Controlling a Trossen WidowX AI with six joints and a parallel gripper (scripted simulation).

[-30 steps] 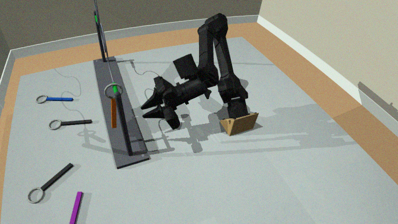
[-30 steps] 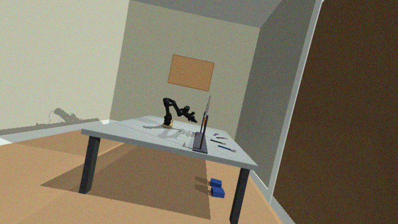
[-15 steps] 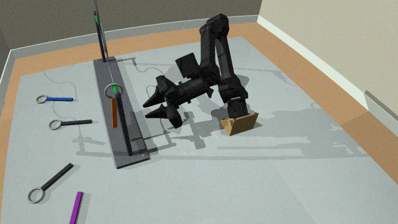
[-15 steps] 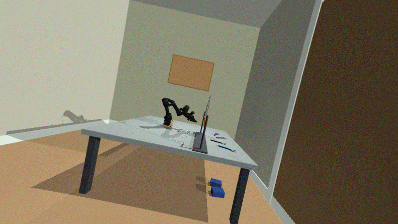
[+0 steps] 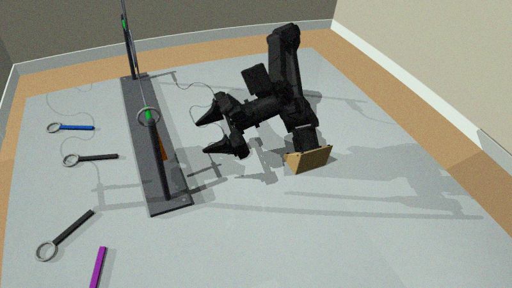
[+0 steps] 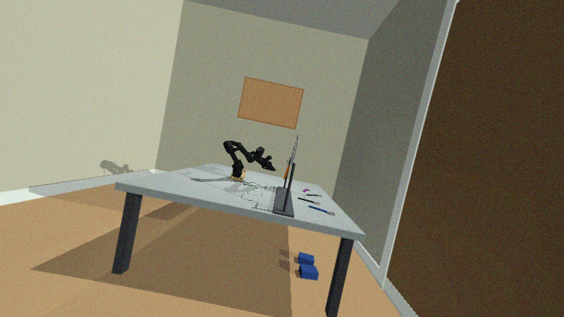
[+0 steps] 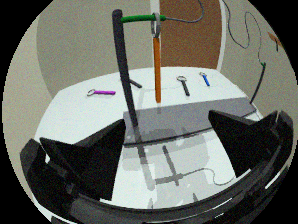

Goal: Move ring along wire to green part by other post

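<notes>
The ring [image 5: 148, 115] [image 7: 158, 24] hangs on the green part of the wire [image 5: 147, 113] [image 7: 141, 18] at the top of the near post [image 5: 159, 160] [image 7: 127, 70]. Its orange handle [image 5: 161, 148] [image 6: 286, 171] [image 7: 157, 63] hangs straight down beside the post. My gripper [image 5: 200, 137] [image 6: 272, 167] [image 7: 169, 118] is wide open and empty, a short way to the right of the handle, touching nothing. The thin grey wire [image 7: 226, 10] runs on to the far post [image 5: 128, 50], which has its own green part [image 5: 123, 24]. Both posts stand on a dark base plate [image 5: 134, 107].
Left of the plate lie a blue-handled ring [image 5: 76, 127] [image 7: 205, 79], two black-handled rings [image 5: 96, 157] [image 5: 73, 226] and a purple stick [image 5: 97, 266] [image 7: 103, 92]. The arm's tan mount [image 5: 309, 159] stands to the right. Two blue blocks [image 6: 307, 265] lie on the floor.
</notes>
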